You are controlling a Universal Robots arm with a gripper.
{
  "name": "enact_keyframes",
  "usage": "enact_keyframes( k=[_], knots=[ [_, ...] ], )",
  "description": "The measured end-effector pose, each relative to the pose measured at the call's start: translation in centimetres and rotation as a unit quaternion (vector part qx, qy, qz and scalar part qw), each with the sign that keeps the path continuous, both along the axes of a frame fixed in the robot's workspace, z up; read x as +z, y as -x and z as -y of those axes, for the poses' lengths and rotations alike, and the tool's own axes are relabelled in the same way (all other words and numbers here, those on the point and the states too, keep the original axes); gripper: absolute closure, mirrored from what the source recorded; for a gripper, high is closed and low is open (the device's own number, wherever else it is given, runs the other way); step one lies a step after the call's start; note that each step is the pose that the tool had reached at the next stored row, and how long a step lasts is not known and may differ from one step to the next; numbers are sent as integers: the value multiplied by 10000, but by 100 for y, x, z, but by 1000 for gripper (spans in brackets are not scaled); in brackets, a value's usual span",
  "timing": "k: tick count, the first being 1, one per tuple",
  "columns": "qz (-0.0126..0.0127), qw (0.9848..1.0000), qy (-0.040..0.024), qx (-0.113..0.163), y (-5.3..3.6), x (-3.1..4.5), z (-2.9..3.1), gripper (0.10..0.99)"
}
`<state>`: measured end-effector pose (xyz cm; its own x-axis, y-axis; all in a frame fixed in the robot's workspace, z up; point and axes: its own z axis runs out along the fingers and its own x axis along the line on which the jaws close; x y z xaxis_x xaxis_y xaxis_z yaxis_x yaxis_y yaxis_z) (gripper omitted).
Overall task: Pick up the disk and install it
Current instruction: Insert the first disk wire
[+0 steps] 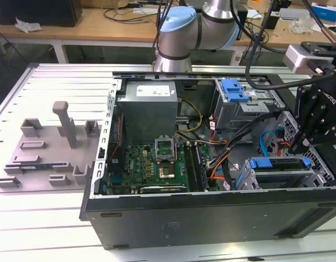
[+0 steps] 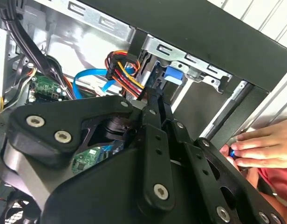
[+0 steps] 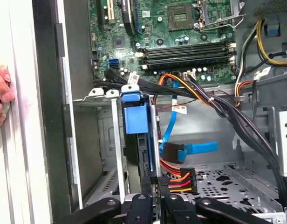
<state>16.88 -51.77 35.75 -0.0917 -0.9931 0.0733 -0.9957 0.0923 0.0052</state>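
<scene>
The disk [image 1: 278, 165], in its bright blue carrier, sits in the drive cage at the case's front corner on the exterior view's right. In the first wrist view the disk [image 3: 134, 122] stands edge-on in a cage slot, its blue end toward the motherboard. My gripper [image 1: 294, 146] hangs just over the cage. Its fingers [image 3: 155, 186] are drawn together, with their tips at the disk's near end beside the orange and black power plug [image 3: 177, 179]. In the second wrist view my gripper [image 2: 157, 100] points at the blue carrier end [image 2: 173, 74].
A person's hand [image 2: 261, 148] rests outside the case wall beside the cage, also seen as a hand [image 3: 1, 93] in the first wrist view. Black cable bundles [image 3: 218, 109] and a blue data cable [image 3: 194, 149] cross nearby. A second blue carrier [image 1: 234, 89] lies on the upper bay. A grey fixture [image 1: 51, 150] stands on the exterior view's left.
</scene>
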Motion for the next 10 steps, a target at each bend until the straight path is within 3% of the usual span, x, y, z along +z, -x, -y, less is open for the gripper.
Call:
enact_keyframes(
  k=[9,10],
  knots=[
    [0,10000,-7,66,0,-1,9,918],
    [0,10000,-64,66,0,-4,9,918]
  ],
)
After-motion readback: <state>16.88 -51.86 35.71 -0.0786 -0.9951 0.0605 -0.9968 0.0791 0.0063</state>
